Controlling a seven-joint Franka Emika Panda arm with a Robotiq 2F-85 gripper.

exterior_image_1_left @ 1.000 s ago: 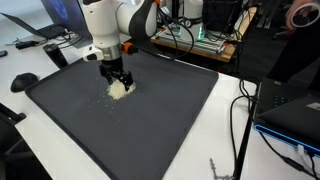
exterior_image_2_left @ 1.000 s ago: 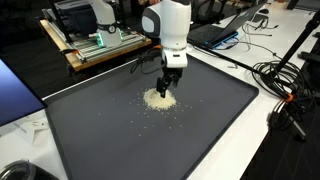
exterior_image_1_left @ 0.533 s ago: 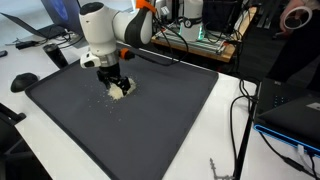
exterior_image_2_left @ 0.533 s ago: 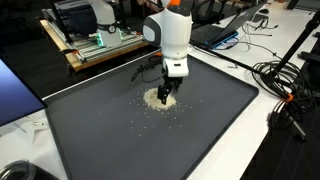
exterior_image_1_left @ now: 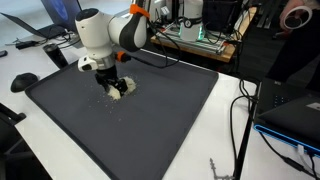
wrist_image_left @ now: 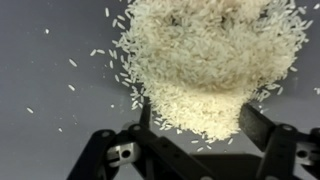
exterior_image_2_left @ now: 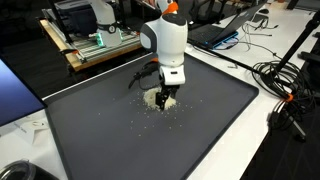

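Two fingers of the gripper stand wide apart in the wrist view, open, with the near edge of a pile of rice between them and nothing gripped. In both exterior views the gripper points straight down with its tips at the pile, which lies towards the far side of a dark mat. Loose grains lie scattered on the mat around the heap. By the look of it, the step in hand is setting the tips into the rice; any squeeze or sweep from here calls for tips kept low on the mat and a slow, even motion, since the grains scatter easily. Around the mat runs a white table with cables.
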